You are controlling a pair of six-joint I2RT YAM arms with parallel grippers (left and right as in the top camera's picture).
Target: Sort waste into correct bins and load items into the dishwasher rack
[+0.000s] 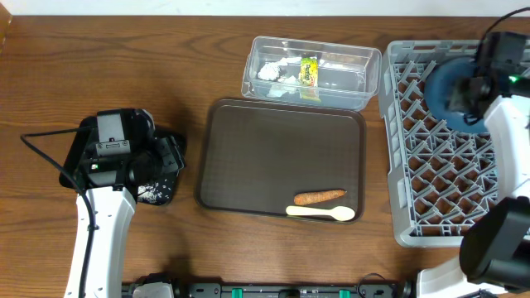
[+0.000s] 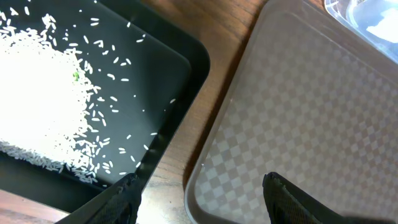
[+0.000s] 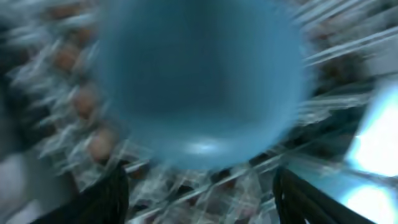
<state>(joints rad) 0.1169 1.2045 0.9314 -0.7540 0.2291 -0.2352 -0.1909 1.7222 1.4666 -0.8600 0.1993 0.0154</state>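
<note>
The dishwasher rack (image 1: 439,165) fills the desk's right end, with a blue bowl (image 1: 447,89) in its far part. A cream spoon (image 1: 321,213) and a carrot piece (image 1: 320,197) lie on the brown serving tray (image 1: 273,141), and rice (image 2: 37,99) heaps the black tray (image 2: 155,74). The left gripper (image 2: 199,183) and right gripper (image 3: 200,183) both have their jaws parted and empty.

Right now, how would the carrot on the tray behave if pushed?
The carrot looks round and tapered, so it would probably roll in a curve. It lies straight, so likely stiff. The spoon lies just beside it; a push that way might nudge both.
</note>
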